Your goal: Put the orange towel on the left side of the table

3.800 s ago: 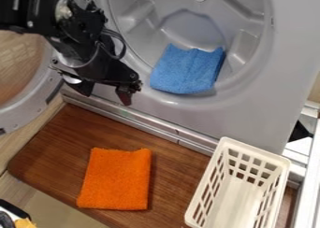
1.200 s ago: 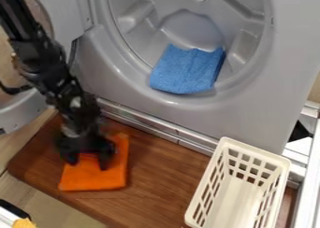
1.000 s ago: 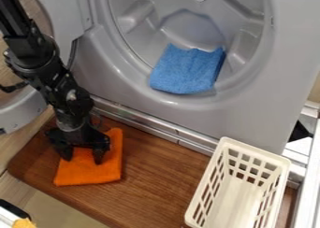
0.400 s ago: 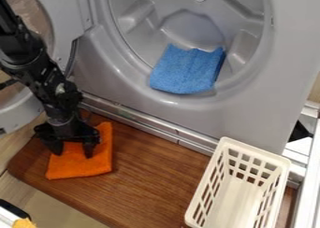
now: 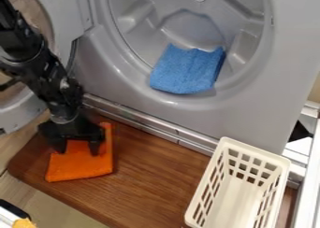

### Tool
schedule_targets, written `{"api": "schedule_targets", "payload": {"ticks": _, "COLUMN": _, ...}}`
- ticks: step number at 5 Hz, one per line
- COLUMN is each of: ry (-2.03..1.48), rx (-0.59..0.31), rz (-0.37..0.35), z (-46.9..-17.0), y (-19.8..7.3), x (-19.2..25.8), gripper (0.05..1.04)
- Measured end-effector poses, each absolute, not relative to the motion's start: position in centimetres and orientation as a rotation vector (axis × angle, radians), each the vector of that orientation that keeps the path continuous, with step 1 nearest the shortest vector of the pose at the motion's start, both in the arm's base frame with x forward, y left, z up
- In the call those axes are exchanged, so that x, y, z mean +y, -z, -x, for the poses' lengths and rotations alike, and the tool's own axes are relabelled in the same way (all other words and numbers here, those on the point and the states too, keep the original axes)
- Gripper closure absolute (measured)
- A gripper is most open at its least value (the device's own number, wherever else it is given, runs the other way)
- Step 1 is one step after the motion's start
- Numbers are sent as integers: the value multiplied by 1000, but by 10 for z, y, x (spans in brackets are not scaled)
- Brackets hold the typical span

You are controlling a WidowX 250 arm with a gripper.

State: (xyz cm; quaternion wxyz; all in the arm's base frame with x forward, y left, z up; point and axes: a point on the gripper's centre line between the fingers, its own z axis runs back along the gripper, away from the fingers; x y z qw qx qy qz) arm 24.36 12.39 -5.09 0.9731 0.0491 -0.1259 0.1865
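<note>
One orange towel (image 5: 81, 168), longest visible span lower-left to upper-right

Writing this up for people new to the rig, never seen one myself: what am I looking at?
A fixed camera looks down at a slant. The black machine is a robot arm; its gripper has two fingers, standing apart at the orange towel. I can't tell whether they grip any cloth. The towel lies toward the left of the wooden table; a white basket is on the right. Behind, a blue cloth lies in a grey machine's round opening.
</note>
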Motion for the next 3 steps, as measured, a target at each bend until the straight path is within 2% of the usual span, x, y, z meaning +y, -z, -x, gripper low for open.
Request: {"api": "schedule_targets", "payload": {"ticks": 3, "ry": -358, "rx": -373, "rz": -105, "z": -240, "y": -13, "x": 104, "gripper": 84}}
